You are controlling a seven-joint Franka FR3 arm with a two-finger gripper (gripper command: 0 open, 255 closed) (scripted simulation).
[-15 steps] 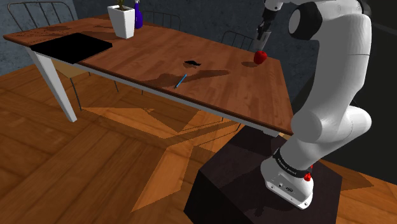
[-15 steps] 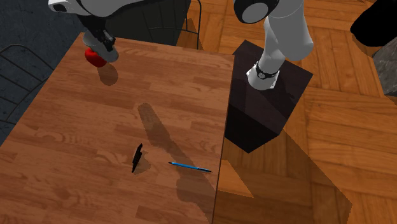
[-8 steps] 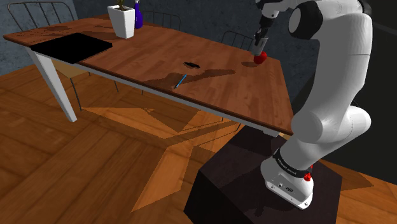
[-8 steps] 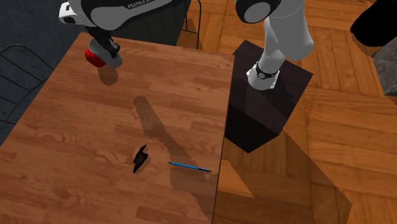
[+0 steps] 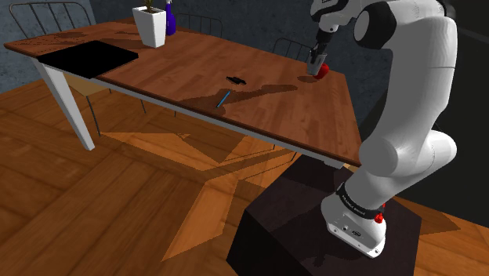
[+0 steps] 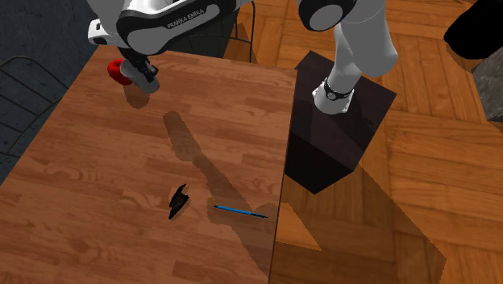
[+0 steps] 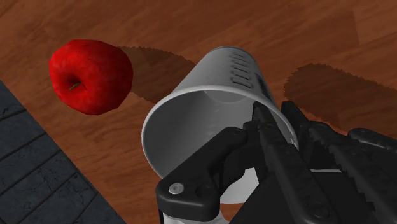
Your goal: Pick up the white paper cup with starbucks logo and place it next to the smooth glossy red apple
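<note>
Seven items, running left to right across the shoulder view.

1. Lying at nine o'clock on the wooden table (image 5: 298, 118): black mat (image 5: 86, 56).
2. Standing at eleven o'clock: white planter (image 5: 149, 25).
3. Standing just behind it: blue bottle (image 5: 169, 17).
4. Lying mid-table, toward the six o'clock edge: blue pen (image 5: 222, 99).
5. Resting near it, at one o'clock of the pen: small black object (image 5: 234, 79), kind not telling.
6. Hanging at two o'clock of the table: gripper (image 7: 270, 130), clamping the white cup (image 7: 210, 108) by its rim wall, one finger inside and one outside. Showing no logo. Probably riding just clear of the wood, judging by the shadow.
7. Sitting just beside the cup, apparently not touching, close to the table's far edge: red apple (image 7: 91, 76).

Step in hand: finishing the carry, beginning the placing. Next move calling for:
- lowering until the cup's base meets bare wood beside the apple
- parting the fingers
- lifting straight up, avoiding nudging the apple toward the edge
</note>
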